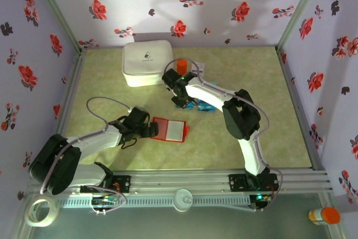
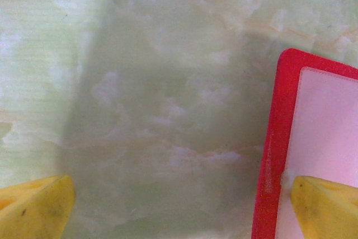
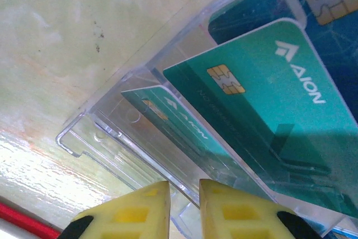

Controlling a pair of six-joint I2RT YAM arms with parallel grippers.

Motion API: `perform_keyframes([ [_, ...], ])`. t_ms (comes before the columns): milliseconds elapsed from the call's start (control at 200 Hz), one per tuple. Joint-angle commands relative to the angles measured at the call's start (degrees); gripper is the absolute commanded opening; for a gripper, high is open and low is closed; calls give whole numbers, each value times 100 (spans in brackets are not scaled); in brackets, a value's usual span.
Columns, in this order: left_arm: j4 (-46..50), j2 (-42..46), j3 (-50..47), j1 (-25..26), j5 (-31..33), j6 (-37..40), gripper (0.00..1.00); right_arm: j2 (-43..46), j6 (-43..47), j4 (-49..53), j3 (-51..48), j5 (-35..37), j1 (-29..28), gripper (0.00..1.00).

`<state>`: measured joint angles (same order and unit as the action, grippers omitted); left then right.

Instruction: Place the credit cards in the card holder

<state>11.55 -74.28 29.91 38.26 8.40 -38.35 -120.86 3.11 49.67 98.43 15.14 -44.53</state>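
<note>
The card holder (image 1: 169, 130) is a red wallet lying open on the green mat, with its pale pocket facing up. My left gripper (image 1: 146, 130) is open wide at the wallet's left edge. In the left wrist view one yellow finger of the left gripper (image 2: 182, 194) rests on the card holder (image 2: 274, 138) and the other is over bare mat. The credit cards (image 1: 198, 106) lie in a clear plastic case (image 3: 112, 132): a teal card (image 3: 268, 99), a second teal card (image 3: 168, 113) and a blue card (image 3: 330, 4). My right gripper (image 3: 184, 186) is low over the case's edge, its fingers a narrow gap apart.
A large white zip case (image 1: 146, 62) and an orange cylinder (image 1: 182, 64) stand at the back of the mat. Flowered walls close in three sides. A tape roll (image 1: 42, 211) and an orange-capped bottle (image 1: 324, 215) lie outside the front rail.
</note>
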Motion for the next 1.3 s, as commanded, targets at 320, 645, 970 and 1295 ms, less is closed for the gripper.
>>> perform_keyframes([
  [320,-13,54,-152,24,126,64,100,69,181,182,-134,143,57,4],
  [645,-30,53,-195,26,131,57,100,386,58,52,-412,170,391,4],
  [970,-48,50,-205,24,126,49,100,418,54,-12,-444,-87,446,18],
  [1295,-47,63,-205,25,126,45,100,365,55,-1,-431,-106,446,23],
])
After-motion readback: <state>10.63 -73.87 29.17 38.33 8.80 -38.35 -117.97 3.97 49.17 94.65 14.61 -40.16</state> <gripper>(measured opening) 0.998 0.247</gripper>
